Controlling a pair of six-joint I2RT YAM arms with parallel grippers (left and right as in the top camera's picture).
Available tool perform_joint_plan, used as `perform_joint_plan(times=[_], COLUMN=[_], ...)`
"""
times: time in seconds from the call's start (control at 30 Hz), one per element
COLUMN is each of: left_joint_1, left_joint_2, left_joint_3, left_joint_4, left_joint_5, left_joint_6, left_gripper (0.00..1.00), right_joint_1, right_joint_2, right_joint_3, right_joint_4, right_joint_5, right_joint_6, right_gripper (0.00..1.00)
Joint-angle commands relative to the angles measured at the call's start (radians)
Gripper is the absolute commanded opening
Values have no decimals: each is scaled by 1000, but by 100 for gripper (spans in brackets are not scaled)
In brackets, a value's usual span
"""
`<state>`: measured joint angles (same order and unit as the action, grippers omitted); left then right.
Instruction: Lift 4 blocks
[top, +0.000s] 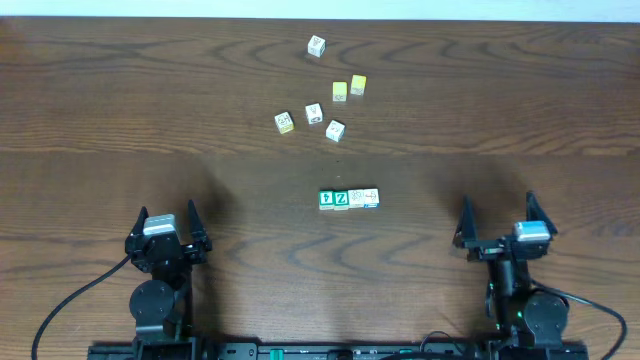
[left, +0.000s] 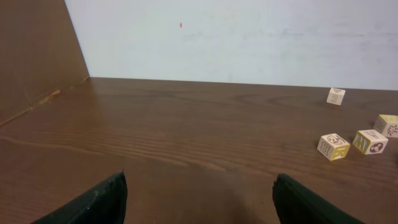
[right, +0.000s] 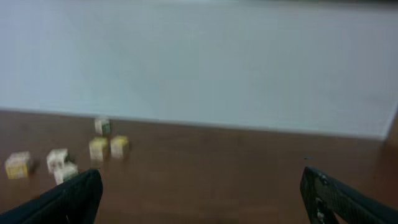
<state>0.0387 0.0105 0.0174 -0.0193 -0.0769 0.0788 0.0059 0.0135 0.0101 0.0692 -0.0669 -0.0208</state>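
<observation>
Four blocks stand touching in a short row at the table's middle: a green block (top: 326, 200), a green Z block (top: 341, 199), a white block with reddish print (top: 357, 197) and a white block with blue print (top: 371, 197). My left gripper (top: 167, 215) rests near the front left, open and empty, well left of the row. At the front right my right gripper (top: 499, 208) stands open and empty, well right of it. In both wrist views the gripper (left: 199, 200) (right: 199, 199) holds only bare table between its fingers, and the row is out of view.
Several loose cubes lie farther back: two yellow cubes (top: 340, 91) (top: 358, 84), pale printed cubes (top: 285, 122) (top: 314, 113) (top: 335, 130) and one far cube (top: 316, 45). Some of these pale cubes (left: 333, 147) (right: 57, 158) also appear in the wrist views. Cables trail at the front edge.
</observation>
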Motion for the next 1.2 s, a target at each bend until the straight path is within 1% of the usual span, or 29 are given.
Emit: perform_joint_plan(times=[0.0, 0.13, 0.5, 1.17], left_joint_1=[5, 5, 5, 5], left_joint_2=[-5, -5, -5, -5], left_joint_3=[-13, -13, -13, -13], left_joint_4=[-47, -47, -48, -47], left_joint_5=[-13, -13, -13, -13], left_joint_6=[-5, -5, -5, -5], left_gripper=[75, 75, 75, 75], right_joint_1=[13, 13, 8, 9], right_joint_2=[-9, -9, -9, -9], right_joint_3=[-5, -5, -5, -5], right_joint_4=[-38, -148, -146, -143], right_joint_5=[17, 13, 28, 28], right_joint_6=[-18, -14, 9, 8], right_gripper=[99, 99, 99, 99])
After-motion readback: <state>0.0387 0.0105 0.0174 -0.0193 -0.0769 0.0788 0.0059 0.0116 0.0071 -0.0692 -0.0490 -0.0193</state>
